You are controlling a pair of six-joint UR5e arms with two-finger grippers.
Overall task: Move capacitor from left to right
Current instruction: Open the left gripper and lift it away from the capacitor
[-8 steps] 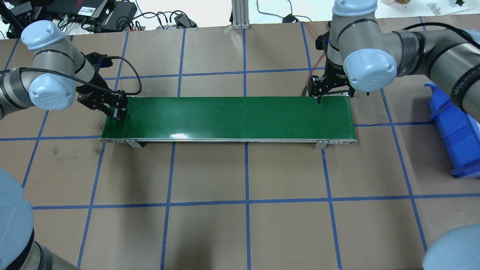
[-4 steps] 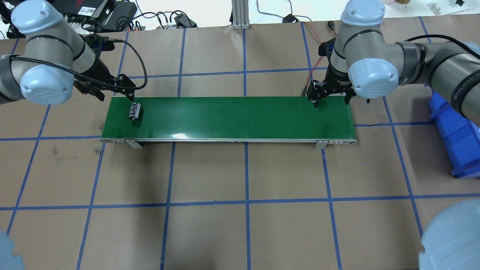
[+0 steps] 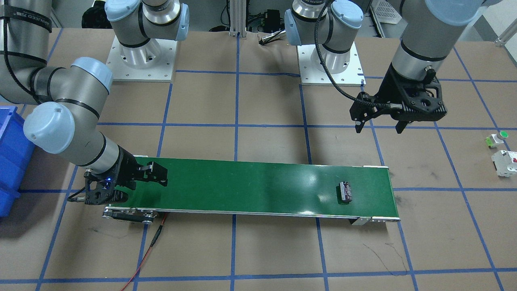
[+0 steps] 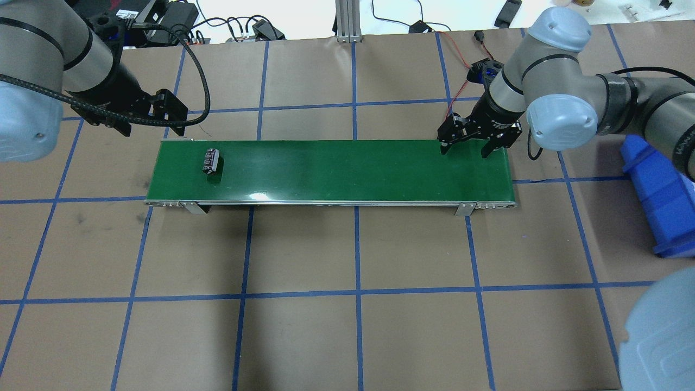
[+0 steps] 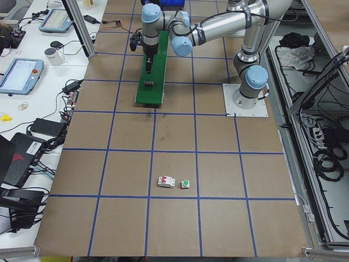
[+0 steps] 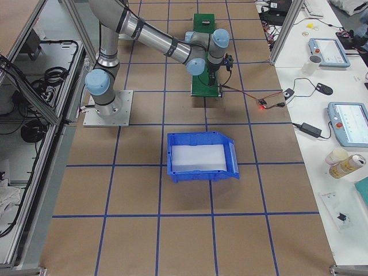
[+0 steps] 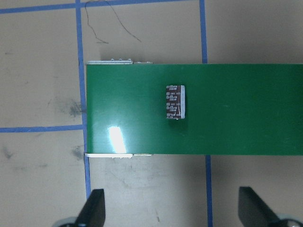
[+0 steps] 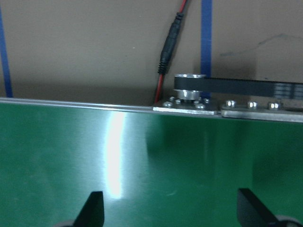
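Shows the capacitor [image 4: 211,162] lying free on the green conveyor belt [image 4: 347,168], close to its left end, touching neither gripper. Has the left gripper [image 3: 378,128] raised over the table [image 4: 347,336] just off that end, fingers spread wide and empty — and the right gripper [image 4: 464,153] low over the belt's right end, likewise spread, holding nothing.

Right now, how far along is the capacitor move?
Done: the capacitor lies on the belt near its left end, clear of the open left gripper, which is off the belt. In hand: nothing is gripped. Left: the whole run to the right end, where the open right gripper hangs over the belt.
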